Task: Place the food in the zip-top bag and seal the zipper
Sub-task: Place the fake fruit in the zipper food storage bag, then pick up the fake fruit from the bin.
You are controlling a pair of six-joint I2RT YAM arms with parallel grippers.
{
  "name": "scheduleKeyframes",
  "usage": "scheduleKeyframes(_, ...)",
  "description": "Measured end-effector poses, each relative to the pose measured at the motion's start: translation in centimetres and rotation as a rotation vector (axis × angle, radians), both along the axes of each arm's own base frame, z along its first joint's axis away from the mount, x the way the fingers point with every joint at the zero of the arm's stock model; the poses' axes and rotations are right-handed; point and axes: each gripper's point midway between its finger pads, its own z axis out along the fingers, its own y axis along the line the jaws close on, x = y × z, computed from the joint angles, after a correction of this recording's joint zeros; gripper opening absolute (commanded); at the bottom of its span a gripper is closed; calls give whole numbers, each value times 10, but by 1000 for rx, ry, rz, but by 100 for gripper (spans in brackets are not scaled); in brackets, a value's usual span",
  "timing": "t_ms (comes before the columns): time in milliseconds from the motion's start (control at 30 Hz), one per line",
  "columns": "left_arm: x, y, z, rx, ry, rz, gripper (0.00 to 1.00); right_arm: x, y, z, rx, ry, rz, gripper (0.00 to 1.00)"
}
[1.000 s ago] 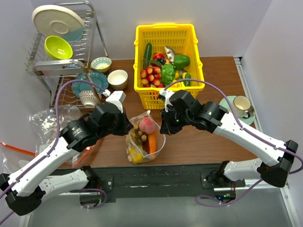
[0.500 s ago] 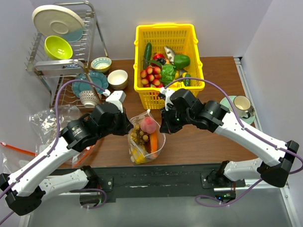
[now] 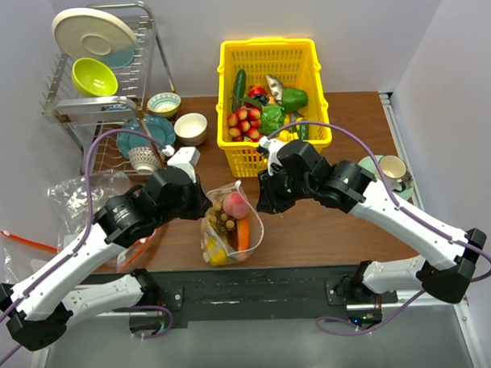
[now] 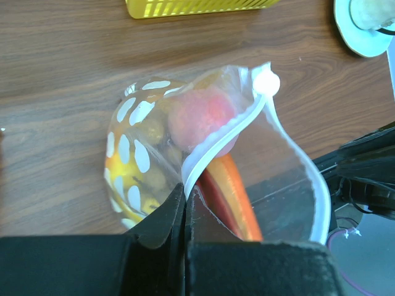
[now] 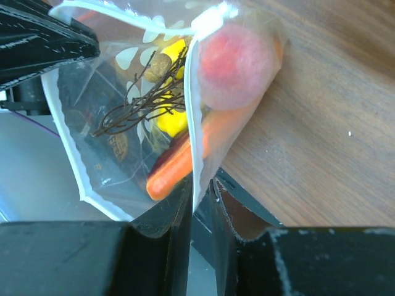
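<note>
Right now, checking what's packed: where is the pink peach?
In the top view, the peach sits in the bag's open mouth, mid-table, just in front of the yellow basket.

No text, label, brand or number can be read on anything.

A brown wood-grain counter [image 3: 352,120] fills the middle of the top view, closed in by plain pale walls: the back wall [image 3: 192,32] at 12 o'clock, a side wall [image 3: 460,80] at 3 o'clock and another [image 3: 15,47] at 9 o'clock. A wire dish rack [image 3: 98,111] stands at 10 o'clock and a yellow basket [image 3: 265,54] at 12 o'clock. A black strip [image 3: 257,284] edges the counter at 6 o'clock with a grey floor [image 3: 259,353] beyond, all in even, soft light.
</note>
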Motion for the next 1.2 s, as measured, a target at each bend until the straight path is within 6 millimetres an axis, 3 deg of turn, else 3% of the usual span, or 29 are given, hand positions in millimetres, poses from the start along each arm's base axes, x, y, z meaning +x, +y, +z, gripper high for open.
scheduleKeyframes(367, -2, 8, 3, 9, -10, 16, 0, 20, 6, 31, 0, -84, -21, 26)
scheduleKeyframes(600, -4, 10, 5, 4, -15, 17, 0, 53, 5, 64, -31, -178, -87, 26)
scheduleKeyframes(700, -4, 10, 5, 5, -15, 16, 0, 74, -6, 78, -31, -208, -139, 26)
scheduleKeyframes(900, -4, 11, 5, 6, -15, 17, 0, 139, -42, 94, -39, -238, -297, 28)
scheduleKeyframes(1067, -3, 11, 4, 8, -16, 21, 0, 182, -56, 82, -86, -218, -362, 35)
scheduleKeyframes(1167, -3, 12, 4, 9, -17, 22, 0, 203, -58, 67, -104, -181, -374, 47)
scheduleKeyframes(1200, -3, 12, 4, 9, -17, 22, 0, 210, -59, 61, -111, -166, -376, 56)
